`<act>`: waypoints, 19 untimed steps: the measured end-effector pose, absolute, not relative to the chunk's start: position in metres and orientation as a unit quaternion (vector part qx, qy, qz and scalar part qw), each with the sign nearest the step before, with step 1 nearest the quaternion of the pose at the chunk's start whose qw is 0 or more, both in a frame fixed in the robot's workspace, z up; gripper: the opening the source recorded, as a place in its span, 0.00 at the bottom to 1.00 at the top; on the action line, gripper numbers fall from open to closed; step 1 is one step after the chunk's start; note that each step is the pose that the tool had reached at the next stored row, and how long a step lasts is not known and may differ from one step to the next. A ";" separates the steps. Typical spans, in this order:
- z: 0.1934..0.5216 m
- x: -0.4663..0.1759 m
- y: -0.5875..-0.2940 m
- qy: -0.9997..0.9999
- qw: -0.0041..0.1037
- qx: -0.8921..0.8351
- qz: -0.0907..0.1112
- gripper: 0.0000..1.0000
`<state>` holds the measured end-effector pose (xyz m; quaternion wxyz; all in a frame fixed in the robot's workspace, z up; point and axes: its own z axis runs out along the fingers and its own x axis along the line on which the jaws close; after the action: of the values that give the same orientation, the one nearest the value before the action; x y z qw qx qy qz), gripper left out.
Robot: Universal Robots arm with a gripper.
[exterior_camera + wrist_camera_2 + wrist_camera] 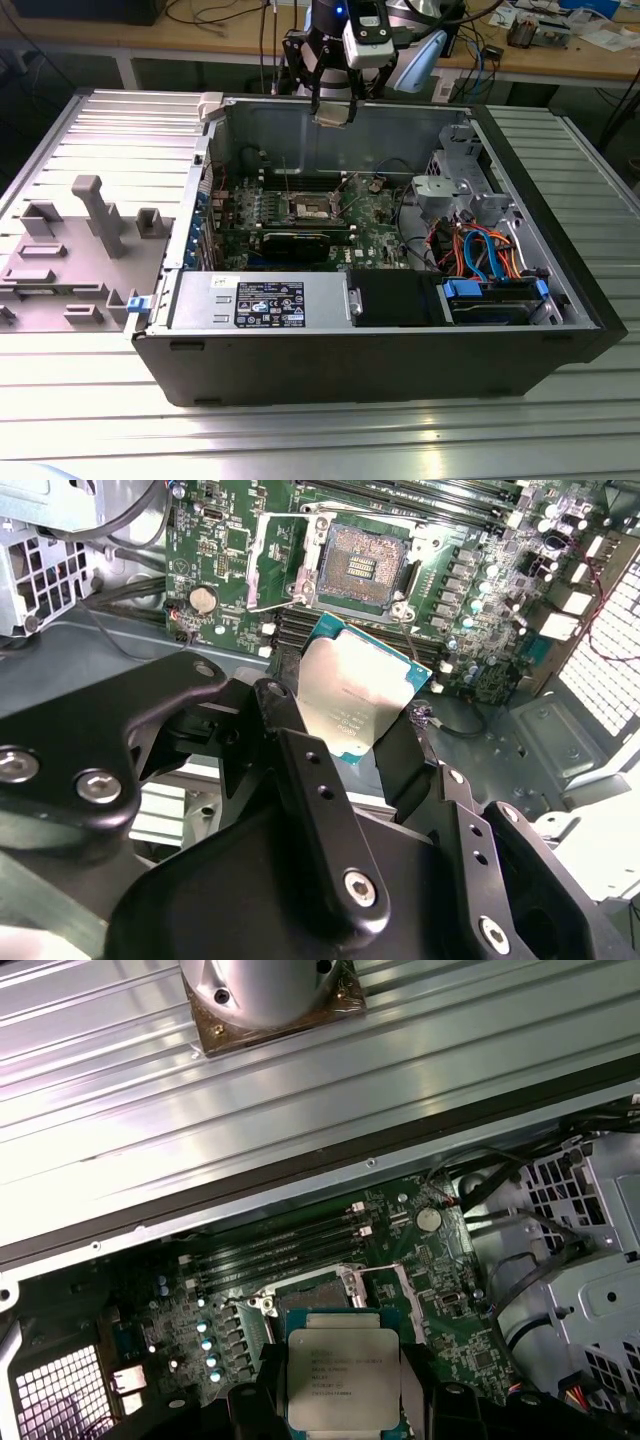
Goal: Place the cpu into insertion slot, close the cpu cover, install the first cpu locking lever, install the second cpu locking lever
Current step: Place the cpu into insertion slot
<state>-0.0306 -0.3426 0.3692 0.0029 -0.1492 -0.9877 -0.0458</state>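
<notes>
— Where is all this?

— On a ribbed metal table, with a cluttered workbench behind it. An open computer case lies on its side on the table.

— And the cpu?

— The cpu hangs in the air, well above the insertion slot and not touching it. In the second wrist view it is tilted, with its dull silver top facing the camera.

— What holds it?

— The gripper. Its two black fingers are pinched against opposite edges of the cpu. In the exterior view it sits high over the slot, about level with the top of the case's far wall.

— How does the slot look?

— Its dark pin field is exposed inside a silvery rim. The cpu cover is swung off the slot and stands at one side of it.

— What is around the slot?

— The green motherboard surrounds it. Long black memory slots run just beside it, and a coin battery sits near it on the board. A metal drive cage with orange and blue cables lies farther from the slot, toward the exterior view's right. A grey plastic fixture stands outside the case, well apart from the slot, toward the exterior view's left.
</notes>
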 end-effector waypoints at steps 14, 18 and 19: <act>0.369 -0.031 -0.343 -0.986 0.002 -0.162 -0.046 0.54; 0.369 -0.031 -0.343 -0.985 0.002 -0.168 -0.046 0.54; 0.369 -0.031 -0.343 -0.984 0.002 -0.170 -0.046 0.54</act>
<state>-0.0306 -0.3426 0.3691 0.0019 -0.1695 -0.9845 -0.0459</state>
